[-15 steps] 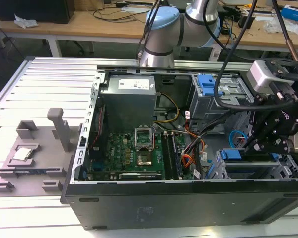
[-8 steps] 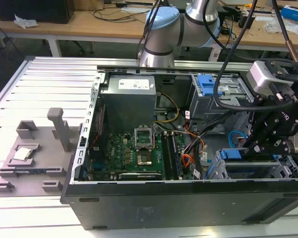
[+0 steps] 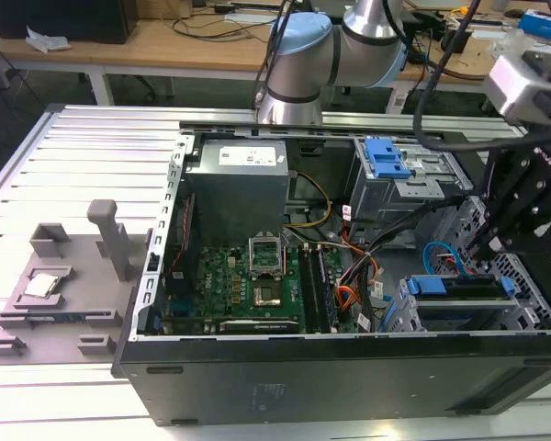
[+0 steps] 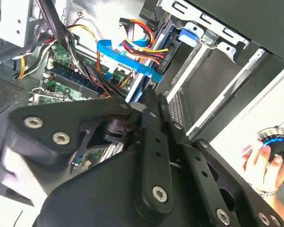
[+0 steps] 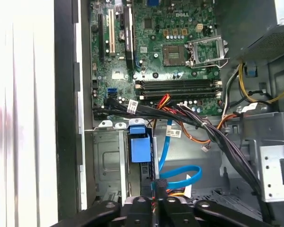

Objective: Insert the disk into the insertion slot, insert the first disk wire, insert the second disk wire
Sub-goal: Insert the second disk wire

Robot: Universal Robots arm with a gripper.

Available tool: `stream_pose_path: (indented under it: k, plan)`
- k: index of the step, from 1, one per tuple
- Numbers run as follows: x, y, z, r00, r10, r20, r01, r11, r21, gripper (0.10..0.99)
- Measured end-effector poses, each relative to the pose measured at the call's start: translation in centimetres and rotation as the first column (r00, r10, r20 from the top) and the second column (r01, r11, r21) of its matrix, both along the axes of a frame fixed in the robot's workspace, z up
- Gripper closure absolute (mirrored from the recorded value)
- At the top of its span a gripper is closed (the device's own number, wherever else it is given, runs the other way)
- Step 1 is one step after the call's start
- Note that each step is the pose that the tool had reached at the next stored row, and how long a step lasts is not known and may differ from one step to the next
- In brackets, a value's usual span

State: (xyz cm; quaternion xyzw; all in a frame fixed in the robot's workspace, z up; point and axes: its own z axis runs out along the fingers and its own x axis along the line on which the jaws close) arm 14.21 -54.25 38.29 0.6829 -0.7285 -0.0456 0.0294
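Observation:
The disk (image 3: 459,287) sits in its blue carrier inside the insertion slot (image 3: 406,317), a grey cage at the case's front corner on the exterior view's right. The carrier's blue tab (image 5: 139,146) shows in the first wrist view beside the cage wall (image 5: 106,161). The second disk wire (image 5: 180,176), a light-blue flat cable, loops from the board to a black plug (image 5: 159,184). My gripper (image 5: 159,208) is still part open at that plug, right behind the disk. In the second wrist view, the gripper (image 4: 149,99) sits just below the blue cable (image 4: 125,59). A red-yellow-black bundle (image 4: 139,38) runs to the disk's end.
The open case holds a motherboard (image 3: 257,280), a power supply (image 3: 237,184) and an upper grey bay with a blue latch (image 3: 386,158). Black and orange cable bundles (image 5: 199,125) cross near the cage. A grey fixture (image 3: 64,285) lies on the exterior view's left. A person's hand (image 4: 262,163) holds a knob.

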Motion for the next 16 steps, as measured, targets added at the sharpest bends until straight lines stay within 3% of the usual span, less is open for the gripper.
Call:
stream_pose_path:
  k: [1,9,16]
  plan:
    - [0.00,0.05,0.27,1.0000,0.000,0.0000,0.000,1.0000,0.000,0.980]
    - [0.00,0.19,2.11,1.0000,0.000,0.0000,0.000,1.0000,0.000,0.980]
    - [0.00,0.19,2.25,1.0000,0.000,0.0000,0.000,1.0000,0.000,0.980]
